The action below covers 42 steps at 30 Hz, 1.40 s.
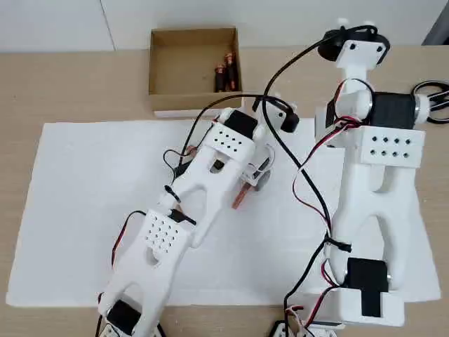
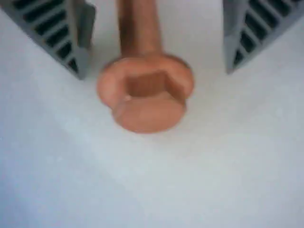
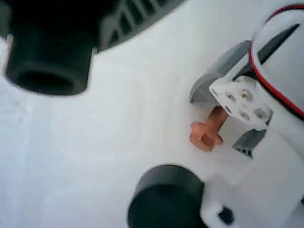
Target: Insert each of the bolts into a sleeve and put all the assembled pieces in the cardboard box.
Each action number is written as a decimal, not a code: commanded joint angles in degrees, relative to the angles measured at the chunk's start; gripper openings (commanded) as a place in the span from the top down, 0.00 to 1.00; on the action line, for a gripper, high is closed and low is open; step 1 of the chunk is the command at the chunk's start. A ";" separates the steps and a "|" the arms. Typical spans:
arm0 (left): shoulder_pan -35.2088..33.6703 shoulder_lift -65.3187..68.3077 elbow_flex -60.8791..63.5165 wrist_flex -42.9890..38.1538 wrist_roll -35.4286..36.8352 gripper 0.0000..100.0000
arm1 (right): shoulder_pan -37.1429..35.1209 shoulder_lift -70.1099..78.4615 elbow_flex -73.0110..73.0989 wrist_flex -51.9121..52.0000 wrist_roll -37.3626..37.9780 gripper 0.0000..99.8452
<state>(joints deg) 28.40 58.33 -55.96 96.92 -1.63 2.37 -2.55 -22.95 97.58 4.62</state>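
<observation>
A pale wood-grain worktop [image 1: 70, 77] carries a white, faintly textured sheet [image 1: 84, 210], with a shallow square cardboard box [image 1: 160, 70] just beyond the sheet's far edge. Two assembled pieces [image 1: 224, 72], copper bolts in dark sleeves, lie side by side against one wall of the box. My left end effector [image 2: 156, 69] sits low over the sheet with its grey ribbed fingers [image 2: 71, 42] spread apart. Between them lies a smooth copper-coloured bolt [image 2: 145, 95], with space on either side. The bolt has a round shank and a flanged, six-sided head. My right end effector [image 3: 61, 33] is clamped on a matte black sleeve [image 3: 47, 71], a stubby tube with its hollow bore showing, held above the sheet near the bolt.
</observation>
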 commanded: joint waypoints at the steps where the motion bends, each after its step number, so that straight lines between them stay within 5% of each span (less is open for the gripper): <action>1: 0.09 0.62 -3.21 0.70 0.35 0.86 | 0.48 -3.12 -0.26 -0.31 -0.18 1.00; 42: 2.99 -5.71 -10.95 3.43 0.26 0.99 | 0.57 -3.12 -0.26 -0.48 -0.09 1.00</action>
<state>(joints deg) 31.56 59.03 -64.92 99.47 -1.36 2.37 -2.55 -22.95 97.58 4.62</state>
